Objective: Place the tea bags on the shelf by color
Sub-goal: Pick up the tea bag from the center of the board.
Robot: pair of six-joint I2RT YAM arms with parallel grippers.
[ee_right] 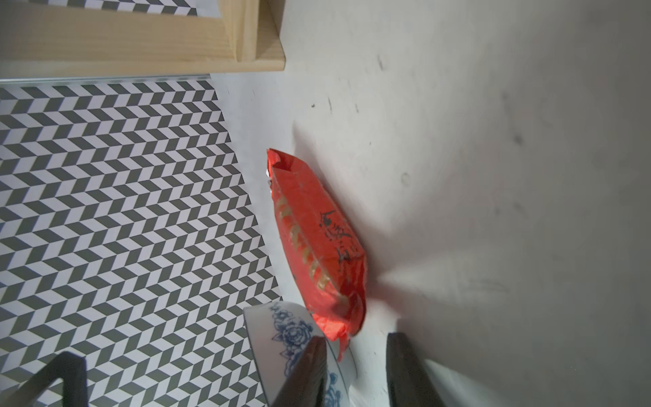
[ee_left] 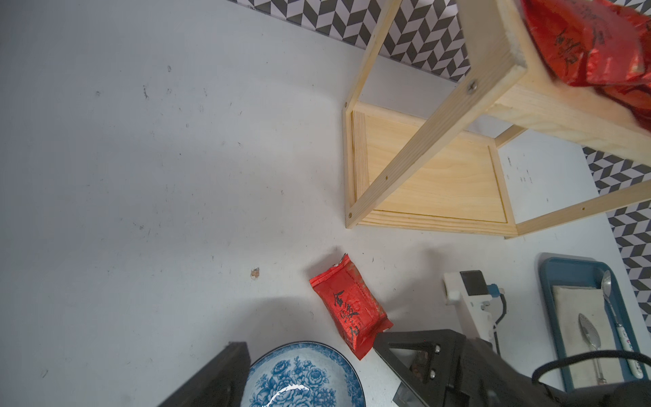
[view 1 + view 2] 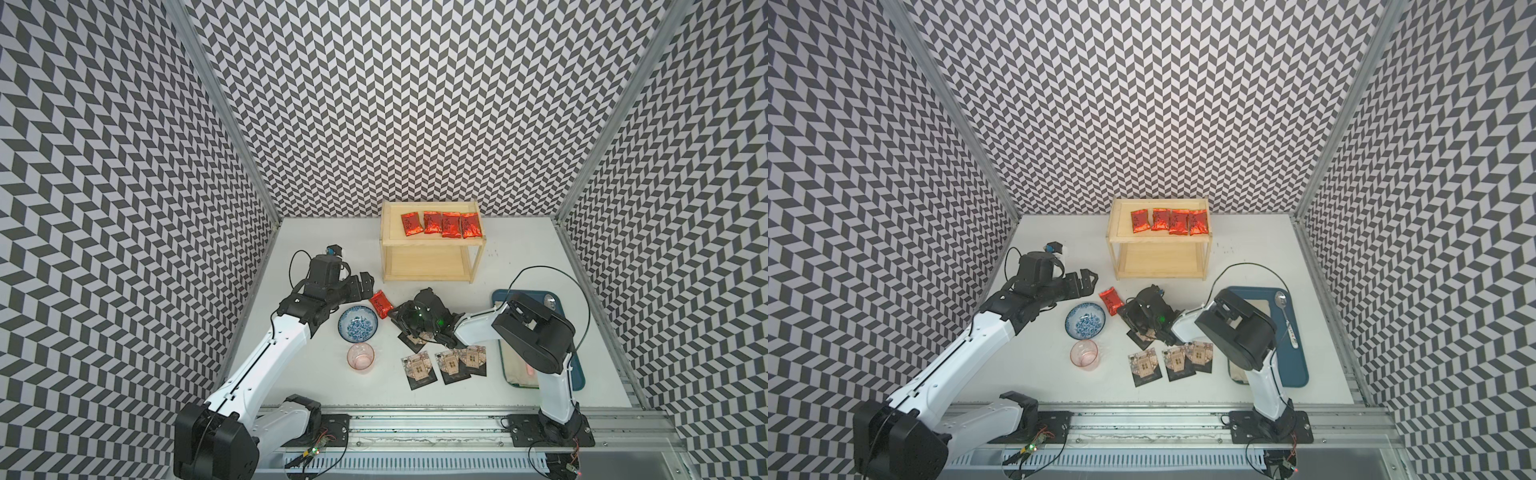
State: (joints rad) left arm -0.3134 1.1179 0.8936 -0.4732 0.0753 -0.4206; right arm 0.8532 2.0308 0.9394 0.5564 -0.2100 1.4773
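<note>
Right tool (image 1: 355,339), jaws slightly apart and empty, sits at the last red tea bag (image 3: 381,304) on the bench (image 3: 340,237) near-left of the shelf (image 3: 432,243); I reckon it must straddle and pinch it next.

A red tea bag (image 1: 317,239) (beside the bowl (image 1: 285,327)) lies before the parted tool (image 1: 355,337).

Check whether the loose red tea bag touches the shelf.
Apart. The left wrist view shows bare table between the red tea bag and the shelf.
</note>
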